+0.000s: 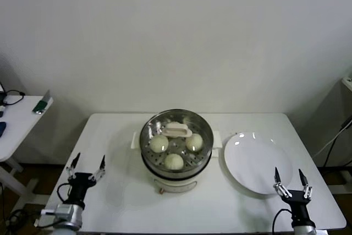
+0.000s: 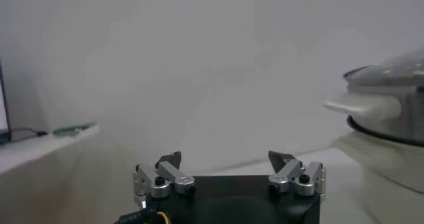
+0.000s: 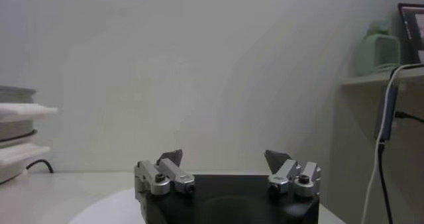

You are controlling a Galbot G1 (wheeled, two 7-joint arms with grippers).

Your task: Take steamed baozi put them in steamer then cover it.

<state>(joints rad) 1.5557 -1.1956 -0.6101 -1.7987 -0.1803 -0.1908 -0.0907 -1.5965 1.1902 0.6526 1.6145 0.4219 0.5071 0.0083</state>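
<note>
Stainless steel shines on the steamer (image 1: 176,146), which is set at the middle of the white table (image 1: 115,191), toward the back edge, on a white base with small side handles. A clear lid with a pale handle (image 1: 179,130) is seen resting over it, and through the glass three baozi (image 1: 174,161) are made out on the perforated tray, smooth, round and cream-white; a fourth may be hidden under the handle. The white plate (image 1: 254,162) beside the steamer, toward the right edge, is left bare. The task is judged finished or nearly so, and little more than a check of the lid's seating is called for. The left gripper (image 1: 86,168) is held near the front left corner and the right gripper (image 1: 289,179) near the front right corner, each spread wide with nothing grasped.
</note>
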